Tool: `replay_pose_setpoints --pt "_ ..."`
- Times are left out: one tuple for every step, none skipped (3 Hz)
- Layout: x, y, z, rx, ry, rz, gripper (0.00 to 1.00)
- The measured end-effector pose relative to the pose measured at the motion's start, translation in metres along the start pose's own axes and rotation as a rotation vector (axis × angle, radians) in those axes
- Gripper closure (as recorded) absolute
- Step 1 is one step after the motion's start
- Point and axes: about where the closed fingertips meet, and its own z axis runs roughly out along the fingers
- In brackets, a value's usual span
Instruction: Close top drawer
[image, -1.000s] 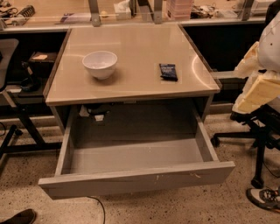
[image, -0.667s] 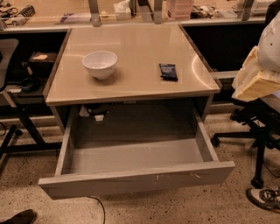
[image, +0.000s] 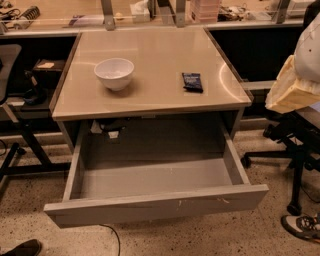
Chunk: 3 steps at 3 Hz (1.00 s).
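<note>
Grey metal, the top drawer (image: 155, 206) stood pulled far out below the front edge of the tabletop (image: 150, 97). Its flat, scuffed front was well forward of that edge and its tray was bare. Its long axis ran left to right, roughly parallel with the front edge, and its face pointed outward, away from the cabinet. By my judgement, closing it called for a push straight back toward the rear edge, best applied near the middle of the front so the slides would not bind.

The gripper (image: 291, 92), seemingly the cream wedge under the white arm, hung beyond the tabletop's right edge, well apart from the drawer. It had probably been kept aside to leave the approach free. It was clenched.

A white bowl (image: 114, 73) toward the left edge and a dark packet (image: 192, 82) nearer the right edge lay on top, out of the drawer's path.
</note>
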Motion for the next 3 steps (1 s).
replay_pose_setpoints --pt "0.017 0.027 0.008 -0.024 0.038 0.026 1.0" --pt "0.045 0.075 0.035 -0.105 0.1 0.08 1.0" --pt "0.068 0.117 0.079 -0.218 0.149 0.108 1.0"
